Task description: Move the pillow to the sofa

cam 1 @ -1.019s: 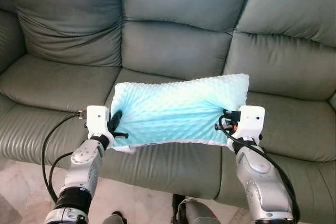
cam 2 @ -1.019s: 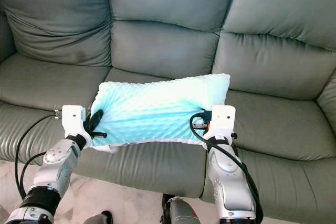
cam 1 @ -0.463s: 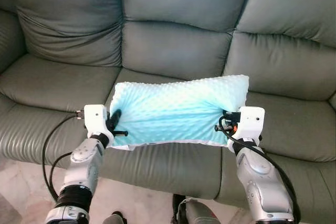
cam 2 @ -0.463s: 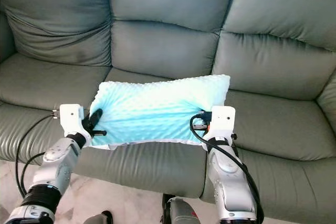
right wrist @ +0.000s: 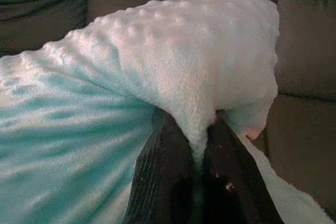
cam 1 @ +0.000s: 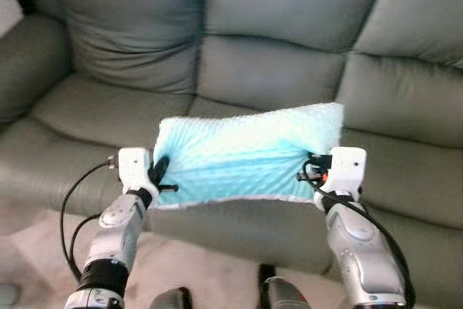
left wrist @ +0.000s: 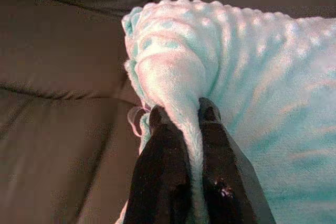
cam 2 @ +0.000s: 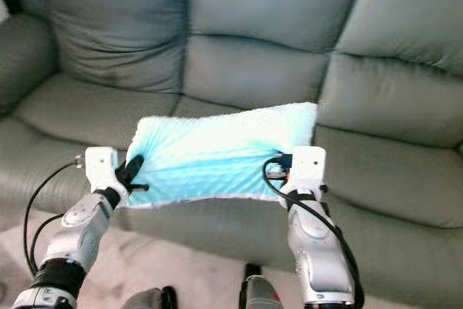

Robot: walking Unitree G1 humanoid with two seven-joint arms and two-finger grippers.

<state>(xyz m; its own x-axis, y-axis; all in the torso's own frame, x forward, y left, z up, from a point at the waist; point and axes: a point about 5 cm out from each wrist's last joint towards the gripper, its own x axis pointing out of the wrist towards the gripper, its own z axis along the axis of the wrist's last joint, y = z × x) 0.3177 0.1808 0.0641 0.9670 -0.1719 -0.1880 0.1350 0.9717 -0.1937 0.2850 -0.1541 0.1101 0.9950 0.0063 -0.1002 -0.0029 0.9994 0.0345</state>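
A humanoid robot holds a pale turquoise, dimple-textured plush pillow (cam 1: 246,158) stretched between its two arms, over the front edge of the middle seat of a grey-green leather sofa (cam 1: 275,77). The left end effector (cam 1: 158,176) pinches a fold at the pillow's left end, its two black fingers (left wrist: 163,145) pressed together with the fabric ridge squeezed between them. The right end effector (cam 1: 312,171) is clamped the same way on the right end, a tuck of plush caught between its fingers (right wrist: 168,150). The pillow hangs level and slightly slack, held well clear of the cushion. The carry appears nearly complete, with the release yet to come. A clean finish likely means keeping both grips firm and level while easing the pillow further over the seat, lowering until the cushion takes its weight, then opening both sides together so neither end drags or slips off the front edge.
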